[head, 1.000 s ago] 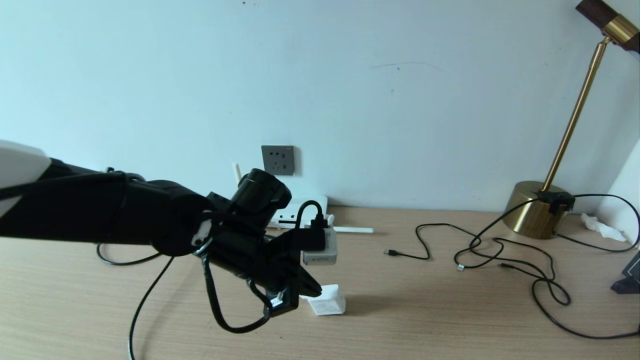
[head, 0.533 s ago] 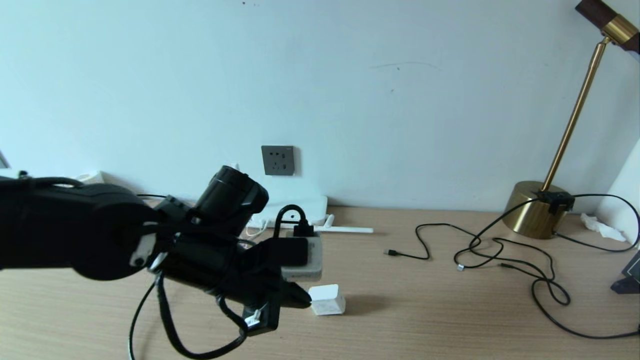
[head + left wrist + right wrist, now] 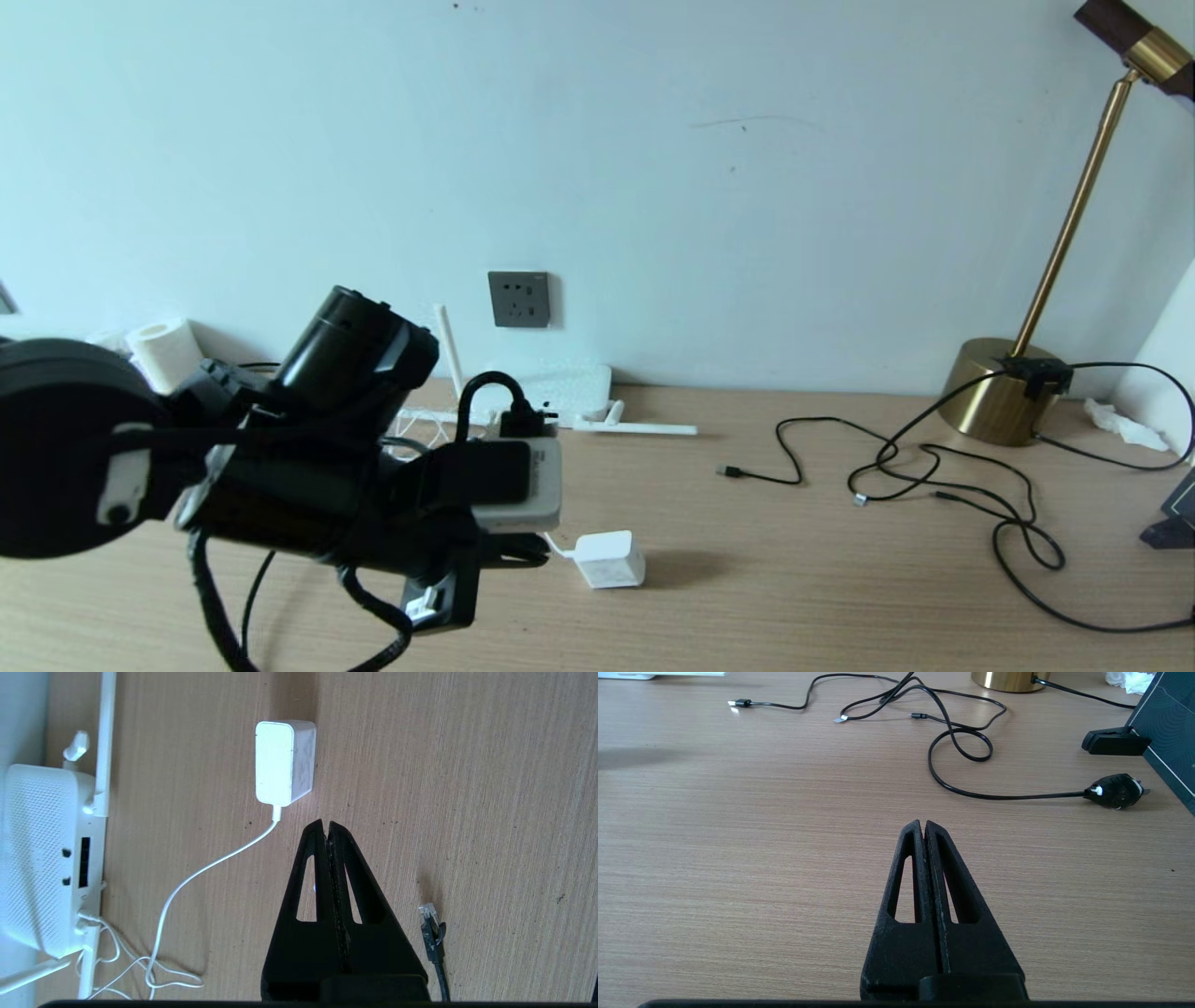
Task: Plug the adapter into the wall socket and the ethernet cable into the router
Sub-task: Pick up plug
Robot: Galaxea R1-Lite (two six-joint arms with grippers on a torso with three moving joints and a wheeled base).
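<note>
At the lower left of the head view my left arm fills the frame, its left gripper (image 3: 523,558) hanging over the wooden desk (image 3: 794,579) just left of the adapter (image 3: 611,559). In the left wrist view I see the left gripper's (image 3: 327,828) jaws pressed together with nothing between them, the tips just short of the adapter (image 3: 284,763) and not touching it. The adapter lies on the desk with its thin white cord (image 3: 205,870) curling away toward the router (image 3: 39,858), which sits at the left edge of that frame with dark ports along its near edge.

In the head view the router (image 3: 569,383) rests against the wall at centre, one white antenna (image 3: 450,350) standing up and another (image 3: 644,428) lying flat on the desk. The wall socket (image 3: 519,299) is on the wall just above it, with nothing plugged in.

The ethernet cable (image 3: 432,933) shows at the lower right of the left wrist view, its clear clip plug lying loose on the desk beside the gripper.

My right gripper (image 3: 923,828) is out of the head view; in its own wrist view it hovers low over bare desk, jaws closed and empty. Beyond it, in the upper part of that frame, thin black cables (image 3: 952,732) loop across the desk. A brass lamp (image 3: 1013,387) stands at the right of the head view, and a paper roll (image 3: 163,353) sits at the left against the wall.
</note>
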